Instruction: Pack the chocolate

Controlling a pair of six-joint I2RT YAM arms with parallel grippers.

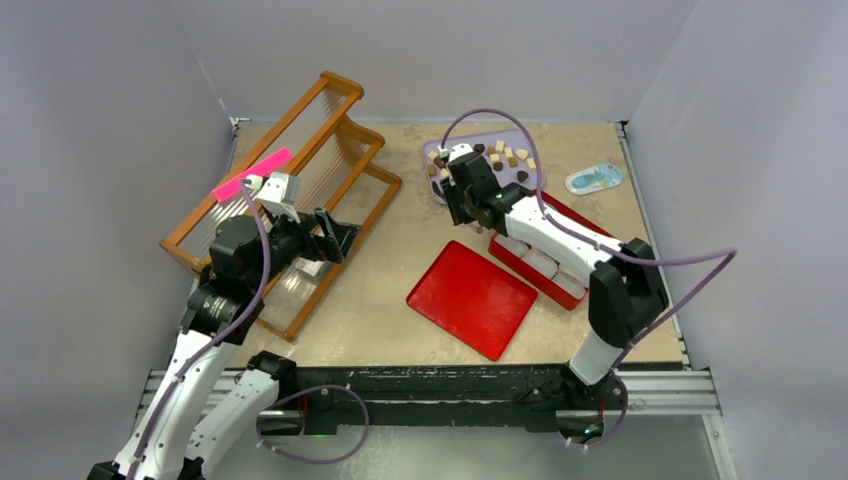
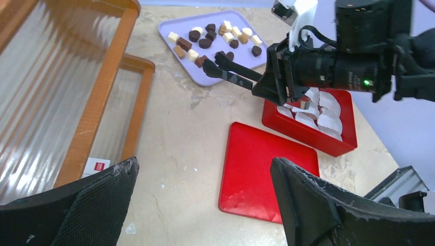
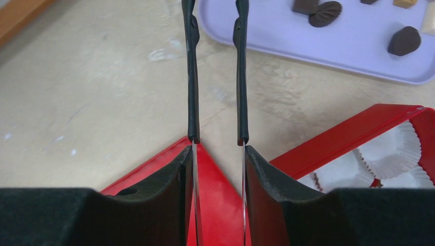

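Note:
Several chocolate pieces (image 1: 505, 155), dark brown, mid-brown and cream, lie on a lilac tray (image 1: 470, 140) at the back of the table. They also show in the left wrist view (image 2: 205, 43) and the right wrist view (image 3: 404, 40). My right gripper (image 1: 458, 192) is shut on black-tipped metal tongs (image 2: 233, 74). The tong arms (image 3: 192, 77) stand slightly apart and hold nothing, with their tips at the tray's near left edge (image 3: 287, 31). A red box (image 2: 308, 136) holds empty white paper cups (image 2: 323, 110). My left gripper (image 2: 205, 166) is open and empty above the table beside the rack.
A flat red lid (image 1: 472, 298) lies on the table in front of the red box. A wooden rack (image 1: 290, 190) fills the left side, with a pink strip (image 1: 250, 172) on it. A small blue and white packet (image 1: 594, 178) lies at the back right.

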